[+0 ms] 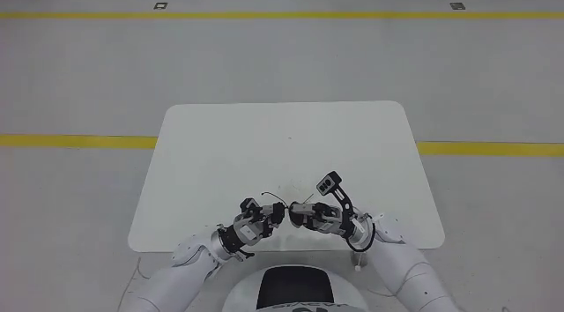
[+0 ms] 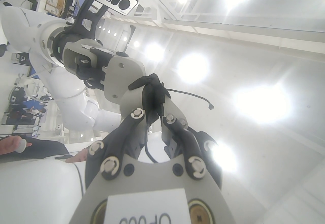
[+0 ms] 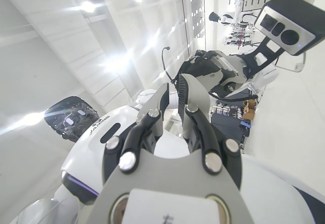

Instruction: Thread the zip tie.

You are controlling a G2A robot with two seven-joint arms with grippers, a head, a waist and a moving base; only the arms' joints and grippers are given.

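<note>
left gripper (image 1: 275, 213) hangs over the table's (image 1: 282, 136) 6 o'clock edge, clamped on the zip tie (image 2: 188, 94), one end curling off free. right gripper (image 3: 174, 88) sits tip to tip at its 3 o'clock, fingers a little apart, right by the tie.

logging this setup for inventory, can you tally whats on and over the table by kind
black plastic zip tie: 1
grey-and-black two-finger grippers, left gripper and right gripper: 2
white rounded-corner table: 1
total: 4
</note>
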